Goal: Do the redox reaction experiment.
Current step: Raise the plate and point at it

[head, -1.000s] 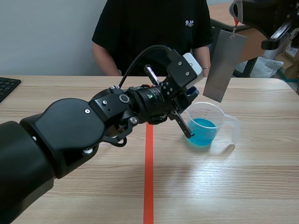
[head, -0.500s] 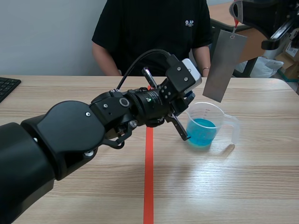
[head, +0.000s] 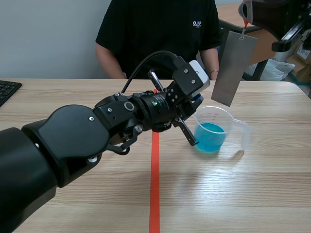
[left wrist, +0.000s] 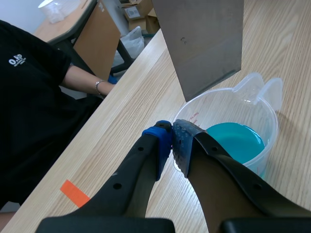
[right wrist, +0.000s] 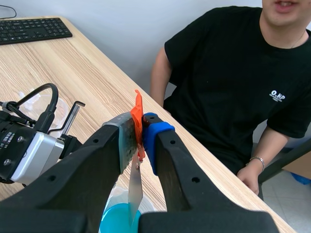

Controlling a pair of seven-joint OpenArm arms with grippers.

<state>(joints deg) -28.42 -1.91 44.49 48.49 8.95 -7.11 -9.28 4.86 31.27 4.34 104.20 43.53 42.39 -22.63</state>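
Note:
A clear plastic beaker [head: 219,109] with blue liquid [head: 211,133] stands on the wooden table right of the middle. My left gripper [head: 193,138] is shut with nothing between its pads, tips beside the beaker's [left wrist: 228,92] left wall; whether they touch it I cannot tell. In the left wrist view the left gripper [left wrist: 171,130] sits just before the rim. My right gripper [head: 244,17], raised at the far right, is shut on the orange tab of a grey metal plate [head: 233,68]. The plate [right wrist: 135,187] hangs from the right gripper [right wrist: 141,124] above the liquid [right wrist: 116,221], clear of it.
A person in a black shirt [head: 155,34] sits across the table, one hand near the plate. A keyboard [head: 7,90] lies at the table's left edge. An orange tape line [head: 154,184] runs down the middle. Another table and boxes stand behind at the right.
My left gripper shifted slightly left and nearer along the beaker's side, then stayed still. The plate and the beaker have not moved.

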